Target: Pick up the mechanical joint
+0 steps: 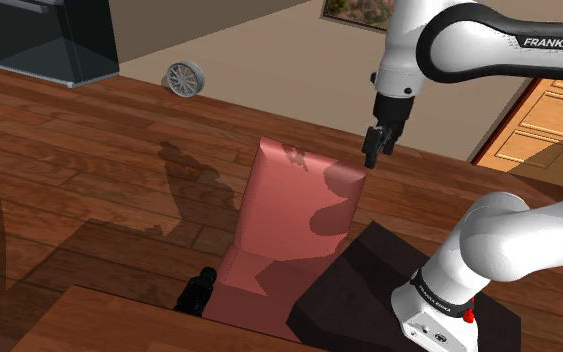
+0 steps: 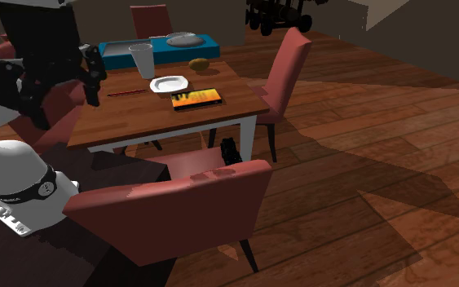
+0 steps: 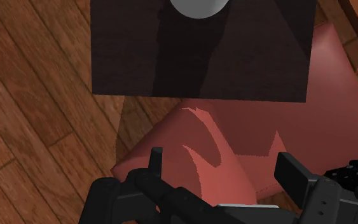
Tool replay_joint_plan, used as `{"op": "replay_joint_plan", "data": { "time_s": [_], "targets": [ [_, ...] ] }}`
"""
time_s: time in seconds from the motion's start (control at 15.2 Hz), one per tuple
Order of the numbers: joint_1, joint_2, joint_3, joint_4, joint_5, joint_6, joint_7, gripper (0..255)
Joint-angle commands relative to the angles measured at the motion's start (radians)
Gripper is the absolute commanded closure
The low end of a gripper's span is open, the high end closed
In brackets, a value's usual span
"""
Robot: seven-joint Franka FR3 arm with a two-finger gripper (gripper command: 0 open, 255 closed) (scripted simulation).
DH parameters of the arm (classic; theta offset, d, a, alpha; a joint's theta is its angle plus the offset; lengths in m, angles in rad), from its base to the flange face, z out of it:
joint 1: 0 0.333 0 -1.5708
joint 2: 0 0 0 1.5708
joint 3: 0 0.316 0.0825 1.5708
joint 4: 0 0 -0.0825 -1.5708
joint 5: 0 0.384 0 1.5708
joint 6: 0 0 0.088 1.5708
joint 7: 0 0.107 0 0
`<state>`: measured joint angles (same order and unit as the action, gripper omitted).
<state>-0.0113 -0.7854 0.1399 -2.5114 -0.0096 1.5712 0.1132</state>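
The black gripper [image 1: 371, 152] hangs high above the top of the red chair's [image 1: 289, 225] backrest. Its fingers are spread wide with nothing between them, and in the wrist view they frame the chair's cushion. That height reads as an approach pose, with the descent not yet begun.

The mechanical joint [image 1: 197, 292], a small black piece, sits at the seat's side edge, on the shoulder view's left. It is close under the wooden table [image 1: 109, 325] and well apart from the gripper, on the far side of the backrest. Because the seat faces the table, the arm will likely have to reach over the backrest and come down in the gap between it and the tabletop, which leaves little room for a wide hand.

On the table, the blue tray [image 2: 211, 42] at the far end holds a grey dish [image 2: 183, 38]. A pale cup [image 2: 142, 59] stands by its near rim, and its contents are hidden. The white plate [image 2: 169, 83] looks empty.
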Motion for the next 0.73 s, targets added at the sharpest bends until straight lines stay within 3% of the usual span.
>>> {"op": "replay_joint_plan", "data": {
  "time_s": [0.0, 0.66],
  "targets": [
    [0.005, 0.016, 0.036, -0.037, 0.041, 0.055, 0.068, 0],
    [0.029, 0.204, 0.227, -0.135, 0.217, 0.364, 0.377, 0]
  ]
}}
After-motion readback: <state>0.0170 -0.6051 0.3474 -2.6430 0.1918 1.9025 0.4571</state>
